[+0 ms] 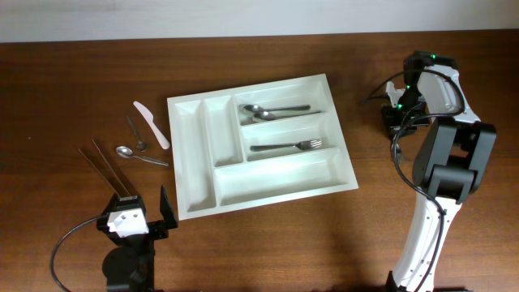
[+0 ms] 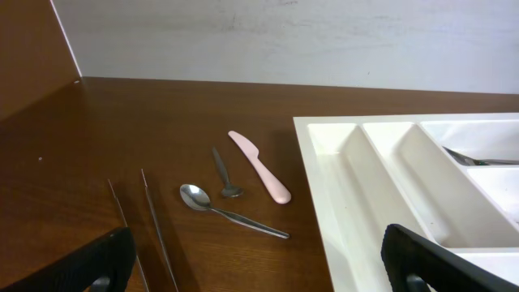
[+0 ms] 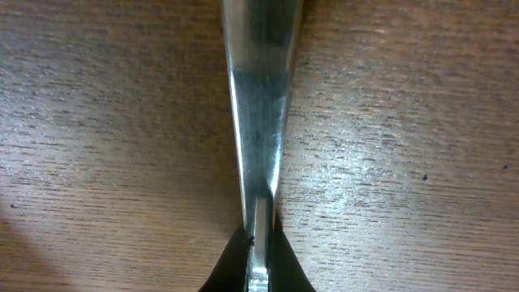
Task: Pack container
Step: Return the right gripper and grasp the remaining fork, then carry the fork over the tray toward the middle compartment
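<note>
Container [image 1: 276,174] lies white and slightly askew at the centre of the overhead frame, on the table [image 1: 65,81].

Our right claw [image 3: 258,264] sits at the upper right of the overhead frame, well apart from the container. In its wrist view the dark fingers [image 3: 227,280] are pinched together on the narrow end of a flat metal utensil [image 3: 259,105]. That utensil widens toward the top edge against the wood grain, and we cannot tell which kind it is.

Our left claw [image 1: 135,215] hangs at the lower left, jaws spread wide with nothing between them, near the container's lower left corner. Above it on the wood lie two chopsticks [image 1: 105,166], a spoon [image 1: 139,156], a small spoon [image 1: 135,132] and a pink knife [image 1: 152,124], all left of the container.

Inside the container, two spoons [image 1: 272,109] lie in the uppermost long compartment and a fork [image 1: 288,147] lies in the middle one.
</note>
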You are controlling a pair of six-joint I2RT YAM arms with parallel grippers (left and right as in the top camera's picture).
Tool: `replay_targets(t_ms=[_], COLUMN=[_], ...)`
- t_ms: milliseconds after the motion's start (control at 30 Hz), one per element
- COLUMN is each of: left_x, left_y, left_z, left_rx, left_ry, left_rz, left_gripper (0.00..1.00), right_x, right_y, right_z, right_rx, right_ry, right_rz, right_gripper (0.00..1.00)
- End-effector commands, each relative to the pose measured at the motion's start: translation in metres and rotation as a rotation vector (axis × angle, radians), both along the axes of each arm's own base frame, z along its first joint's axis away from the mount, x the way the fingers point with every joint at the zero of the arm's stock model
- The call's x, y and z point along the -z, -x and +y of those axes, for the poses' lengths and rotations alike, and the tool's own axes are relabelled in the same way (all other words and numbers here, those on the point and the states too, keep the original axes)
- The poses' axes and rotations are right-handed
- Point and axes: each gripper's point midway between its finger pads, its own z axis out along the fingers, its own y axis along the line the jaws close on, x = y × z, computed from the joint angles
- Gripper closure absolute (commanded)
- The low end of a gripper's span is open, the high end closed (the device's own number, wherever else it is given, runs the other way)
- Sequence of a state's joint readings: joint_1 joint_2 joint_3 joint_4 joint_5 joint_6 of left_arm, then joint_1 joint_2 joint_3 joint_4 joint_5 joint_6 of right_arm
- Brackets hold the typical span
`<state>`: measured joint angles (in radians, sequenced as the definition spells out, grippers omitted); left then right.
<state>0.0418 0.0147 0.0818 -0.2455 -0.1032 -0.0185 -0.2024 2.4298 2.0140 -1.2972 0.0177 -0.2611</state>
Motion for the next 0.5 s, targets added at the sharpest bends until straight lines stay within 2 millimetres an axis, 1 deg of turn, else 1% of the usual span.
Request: replay_targets(t_ms=[0, 100, 167, 267, 333, 467], left_x=[0.0, 0.0, 0.0, 0.0, 0.0, 0.0], left_y=[0.0, 0.0, 0.0, 0.0, 0.0, 0.0], left_z=[-0.001, -0.001, -0.001, -0.001, -0.001, -0.001], left_rx=[0.008, 0.008, 0.008, 0.008, 0.008, 0.008], left_ry=[-0.013, -0.013, -0.013, -0.013, -0.013, -0.013], left_rz=[-0.004, -0.004, -0.004, -0.004, -0.004, -0.004], left_gripper=[0.01, 0.01, 0.01, 0.01, 0.01, 0.01], right_x=[0.011, 0.003, -0.008, -0.033, -0.054, -0.093], right_y=[-0.002, -0.011, -0.021, -0.038, -0.049, -0.064], right_z=[0.002, 0.002, 0.004, 0.009, 0.014, 0.032], right_rx=[0.008, 0.005, 0.003, -0.002, -0.008, -0.039], right_ry=[-0.016, -0.014, -0.021, -0.039, -0.056, -0.1], right_rz=[-0.005, -0.036, -0.069, -0.133, -0.178, -0.254], right_gripper=[0.96, 0.96, 0.96, 0.96, 0.96, 0.96])
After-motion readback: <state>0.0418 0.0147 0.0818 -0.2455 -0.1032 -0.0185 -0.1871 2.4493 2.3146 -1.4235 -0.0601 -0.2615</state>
